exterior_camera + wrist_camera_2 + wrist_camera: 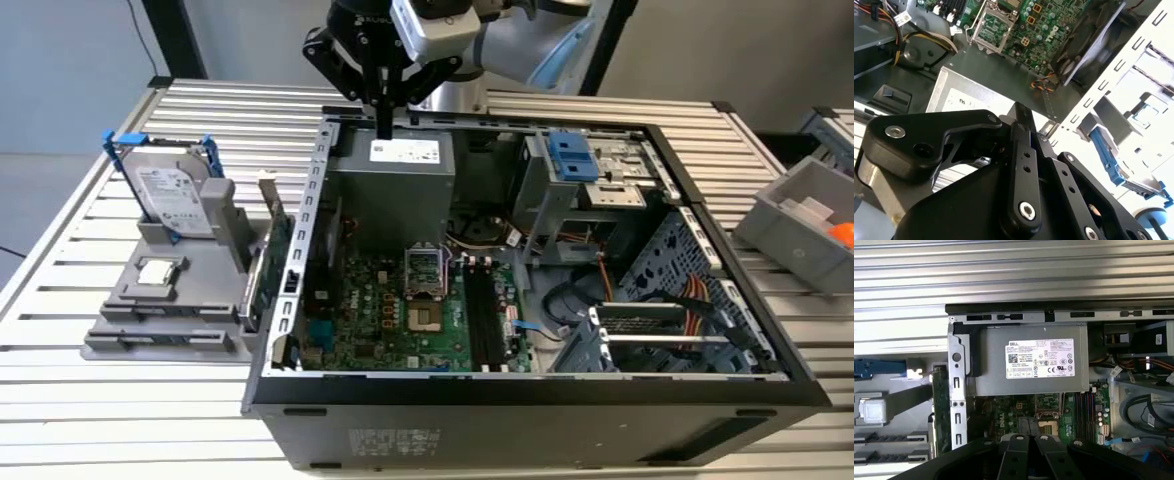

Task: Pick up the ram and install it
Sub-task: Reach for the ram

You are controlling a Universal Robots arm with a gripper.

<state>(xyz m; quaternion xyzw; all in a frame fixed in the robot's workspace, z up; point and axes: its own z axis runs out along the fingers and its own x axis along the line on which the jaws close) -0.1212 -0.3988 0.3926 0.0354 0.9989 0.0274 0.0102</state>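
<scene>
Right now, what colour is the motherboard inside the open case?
The motherboard is green; the exterior view shows it best.

Pale ribbed table (240, 110): metal slats, satin sheen.
Open grey tower computer case (956, 390): thin sheet metal, punched, dull finish.
Boxy grey power supply (989, 370): smooth bare metal; white paper label (1040, 358), slightly glossy.
Green motherboard (380, 310): lacquered, glossy circuit board.
Black gripper (1023, 114): smooth, matt; bright steel screw heads.
Grey stepped parts holder (160, 335): matt plastic.
</scene>
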